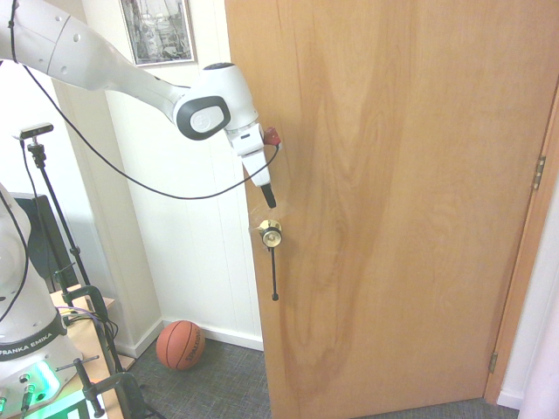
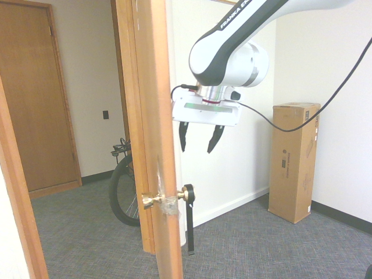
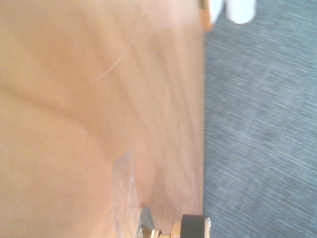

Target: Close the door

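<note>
The door [image 1: 393, 209] is a tall light-brown wooden panel standing ajar, seen edge-on in the second exterior view [image 2: 156, 139] and as a blurred wooden face in the wrist view [image 3: 99, 109]. Its brass knob [image 1: 271, 234] sits near the free edge, with a thin black strap [image 1: 274, 275] hanging below it. The knob [image 2: 185, 194] and strap [image 2: 190, 224] also show from the other side. My gripper [image 2: 199, 138] hangs just above the knob, close beside the door's face. Its two dark fingers [image 2: 183, 137] point down, open, with nothing between them. Hinges [image 1: 539, 172] show on the right.
A basketball [image 1: 181, 345] lies on the grey carpet by the white wall. A tall cardboard box [image 2: 295, 161] stands against the far wall. A bicycle wheel [image 2: 121, 192] leans behind the door. A framed picture [image 1: 157, 30] hangs on the wall.
</note>
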`<control>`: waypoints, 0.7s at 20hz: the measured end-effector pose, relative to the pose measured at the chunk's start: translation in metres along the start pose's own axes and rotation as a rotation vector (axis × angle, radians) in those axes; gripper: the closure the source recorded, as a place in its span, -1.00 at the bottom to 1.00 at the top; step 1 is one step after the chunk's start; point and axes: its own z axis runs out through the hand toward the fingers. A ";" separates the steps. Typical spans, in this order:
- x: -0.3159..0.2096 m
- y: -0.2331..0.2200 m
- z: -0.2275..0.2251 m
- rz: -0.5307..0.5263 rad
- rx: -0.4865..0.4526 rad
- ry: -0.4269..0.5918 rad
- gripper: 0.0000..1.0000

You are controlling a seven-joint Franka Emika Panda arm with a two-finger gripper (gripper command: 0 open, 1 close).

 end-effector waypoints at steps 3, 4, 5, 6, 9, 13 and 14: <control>-0.027 -0.048 0.015 -0.047 0.012 0.012 -1.00; -0.032 -0.066 0.019 -0.057 0.020 0.019 -1.00; -0.037 -0.082 0.025 -0.068 0.029 0.023 -1.00; -0.041 -0.098 0.030 -0.076 0.036 0.030 -1.00; -0.051 -0.138 0.048 -0.100 0.048 0.044 -1.00; -0.079 -0.187 0.059 -0.159 0.053 0.046 -1.00; -0.091 -0.198 0.056 -0.175 0.051 0.041 -1.00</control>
